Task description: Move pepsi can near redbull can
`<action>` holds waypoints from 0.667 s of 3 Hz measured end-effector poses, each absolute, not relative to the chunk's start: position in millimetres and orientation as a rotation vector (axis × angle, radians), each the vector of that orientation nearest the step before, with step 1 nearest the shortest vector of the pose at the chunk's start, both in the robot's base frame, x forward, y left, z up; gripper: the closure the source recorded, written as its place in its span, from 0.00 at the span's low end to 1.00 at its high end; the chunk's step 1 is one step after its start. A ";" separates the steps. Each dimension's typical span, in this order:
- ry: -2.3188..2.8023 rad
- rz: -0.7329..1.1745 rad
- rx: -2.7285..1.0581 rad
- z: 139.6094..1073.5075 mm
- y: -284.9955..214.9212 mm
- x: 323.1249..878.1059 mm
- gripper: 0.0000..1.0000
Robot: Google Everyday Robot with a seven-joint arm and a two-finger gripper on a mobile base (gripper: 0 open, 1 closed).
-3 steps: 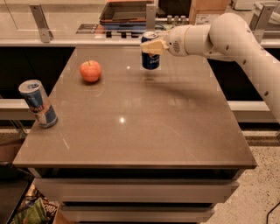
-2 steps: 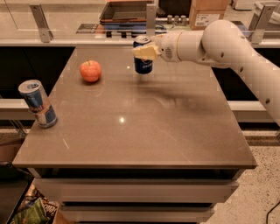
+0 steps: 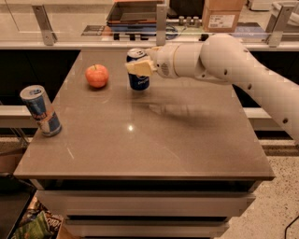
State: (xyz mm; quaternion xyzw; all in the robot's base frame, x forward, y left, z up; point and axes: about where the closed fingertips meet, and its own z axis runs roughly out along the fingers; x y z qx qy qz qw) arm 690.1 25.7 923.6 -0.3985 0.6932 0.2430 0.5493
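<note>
The pepsi can (image 3: 139,81) is dark blue with a silver top. It is held just above the brown table (image 3: 154,135) at the far middle. My gripper (image 3: 139,66) is shut on the pepsi can, its pale fingers (image 3: 136,68) across the can's upper half, and the white arm reaches in from the right. The redbull can (image 3: 40,110) is slim, blue and silver, and stands upright near the table's left edge, well apart from the pepsi can.
A red apple (image 3: 97,75) sits on the table just left of the pepsi can. A counter with a dark tray (image 3: 135,11) and a cardboard box (image 3: 223,15) runs behind the table. Drawers show below the table's front edge.
My gripper has carried the pepsi can leftward, closer to the apple. The redbull can and the apple have not moved.
</note>
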 end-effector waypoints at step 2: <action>1.643 0.642 -0.957 920.7 62.4 646.4 1.00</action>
